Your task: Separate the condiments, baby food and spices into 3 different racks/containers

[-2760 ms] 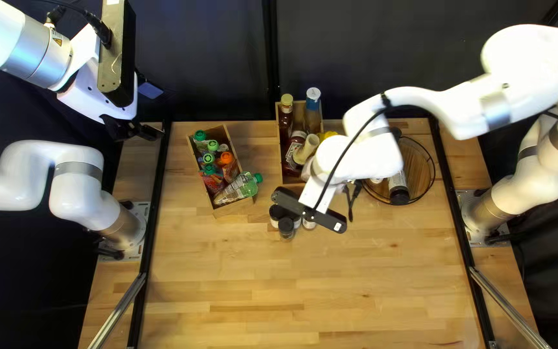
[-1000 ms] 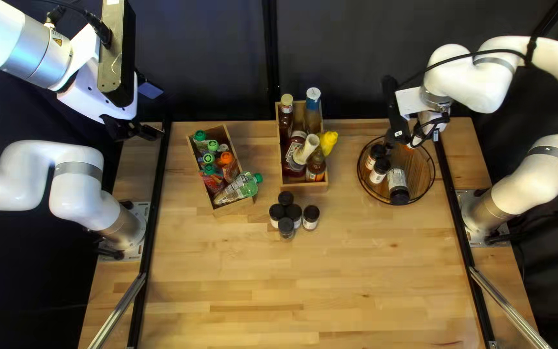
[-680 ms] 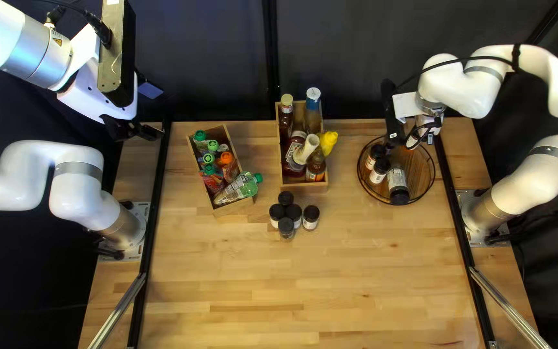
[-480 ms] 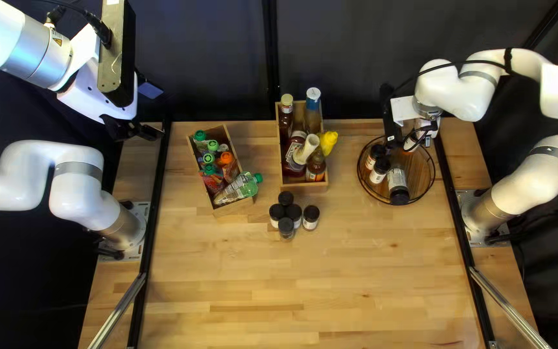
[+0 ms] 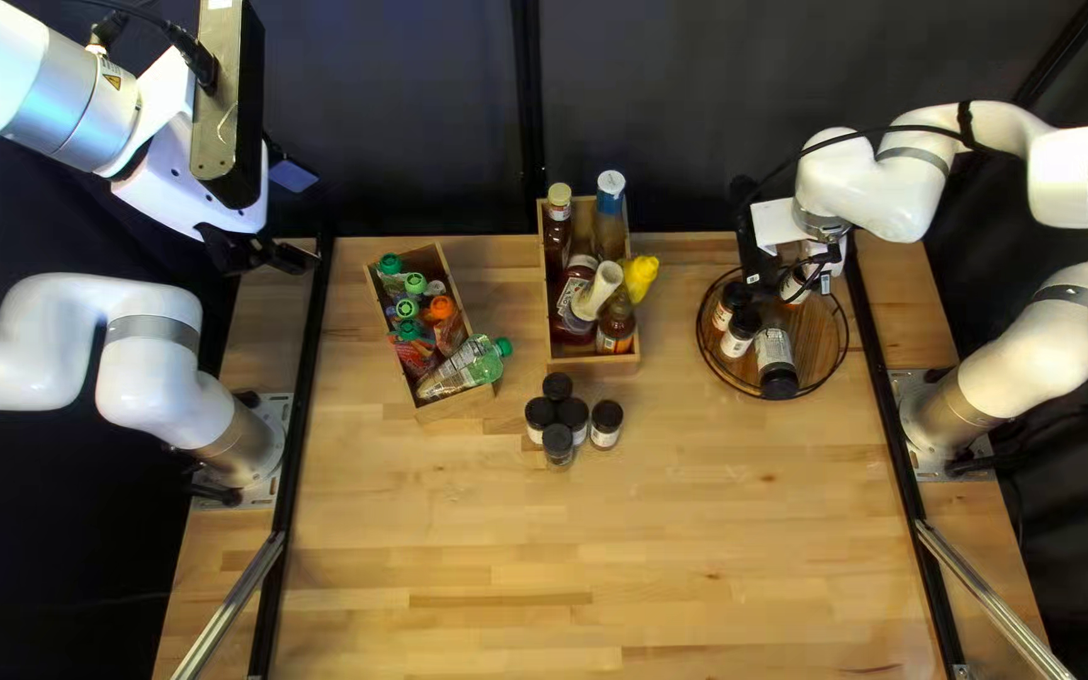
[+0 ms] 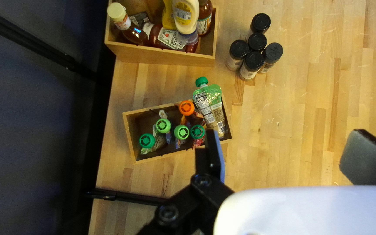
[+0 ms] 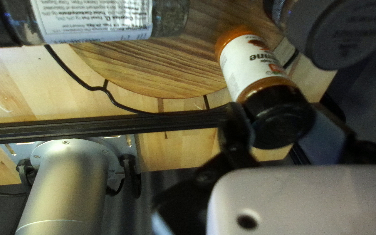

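Observation:
In the top left view my right gripper [image 5: 809,270] is over the round wooden rack [image 5: 821,330]. The right wrist view shows my right gripper [image 7: 278,124] shut on the black cap of a tilted orange spice bottle [image 7: 252,61], its base at the wooden disc [image 7: 170,74]. Several dark-capped spice jars [image 5: 741,334] occupy this rack; others [image 5: 606,423] stand mid-table. Pouches [image 5: 443,325] fill the left wooden box [image 5: 453,407], and condiment bottles [image 5: 616,325] the middle one [image 5: 597,367]. My left gripper [image 5: 286,257], beyond the table's left part, is open; left gripper [image 6: 283,152] holds nothing.
In the top left view, a yellow bottle [image 5: 640,276] leans out over the middle box's right side. Black rails [image 5: 302,391] run along both sides of the table. A dark curtain [image 5: 406,126] hangs behind the far edge.
My right gripper has gone from above the mid-table jars to the round rack, uncovering the jars and middle box. Over the last second it shifted slightly left with the bottle. The left arm stayed still.

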You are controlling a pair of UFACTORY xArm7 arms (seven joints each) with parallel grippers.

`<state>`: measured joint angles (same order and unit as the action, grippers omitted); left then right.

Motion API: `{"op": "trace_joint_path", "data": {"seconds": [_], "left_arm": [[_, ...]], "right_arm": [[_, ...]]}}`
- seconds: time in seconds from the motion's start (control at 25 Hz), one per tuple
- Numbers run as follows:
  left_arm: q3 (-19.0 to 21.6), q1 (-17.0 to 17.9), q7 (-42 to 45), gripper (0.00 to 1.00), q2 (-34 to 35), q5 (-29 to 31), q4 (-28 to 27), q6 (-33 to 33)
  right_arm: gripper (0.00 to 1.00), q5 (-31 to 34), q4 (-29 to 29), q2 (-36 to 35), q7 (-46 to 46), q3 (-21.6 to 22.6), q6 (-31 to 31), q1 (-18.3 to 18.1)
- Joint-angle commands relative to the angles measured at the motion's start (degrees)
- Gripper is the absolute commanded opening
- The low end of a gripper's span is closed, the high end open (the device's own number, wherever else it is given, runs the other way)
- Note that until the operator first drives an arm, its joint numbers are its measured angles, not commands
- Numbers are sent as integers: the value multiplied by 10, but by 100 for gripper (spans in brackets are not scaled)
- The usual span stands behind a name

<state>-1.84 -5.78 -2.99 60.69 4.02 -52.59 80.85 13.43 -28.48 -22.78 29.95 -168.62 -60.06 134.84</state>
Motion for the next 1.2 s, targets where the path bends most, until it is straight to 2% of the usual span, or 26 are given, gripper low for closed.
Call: {"op": "trace_joint_path", "data": {"seconds": [0.04,0.36,0.48,0.64,0.8,0.92,1.2], "left_arm": [[0,0,0,100,0,0,0,0],[0,0,0,100,0,0,0,0],[0,0,0,100,0,0,0,0],[0,0,0,100,0,0,0,0],[0,0,0,100,0,0,0,0],[0,0,0,100,0,0,0,0],[0,0,0,100,0,0,0,0]], "right_arm": [[99,-5,2,-19,6,0,-13,5],[100,-26,-5,-65,7,6,-46,22],[100,-52,-15,-99,24,1,-60,42],[100,-121,-52,-125,57,-10,-68,90],[100,-176,-92,-97,60,3,-57,129],[100,-211,-139,-54,37,32,-50,158],[100,-270,-193,8,-52,90,-8,188]]}}
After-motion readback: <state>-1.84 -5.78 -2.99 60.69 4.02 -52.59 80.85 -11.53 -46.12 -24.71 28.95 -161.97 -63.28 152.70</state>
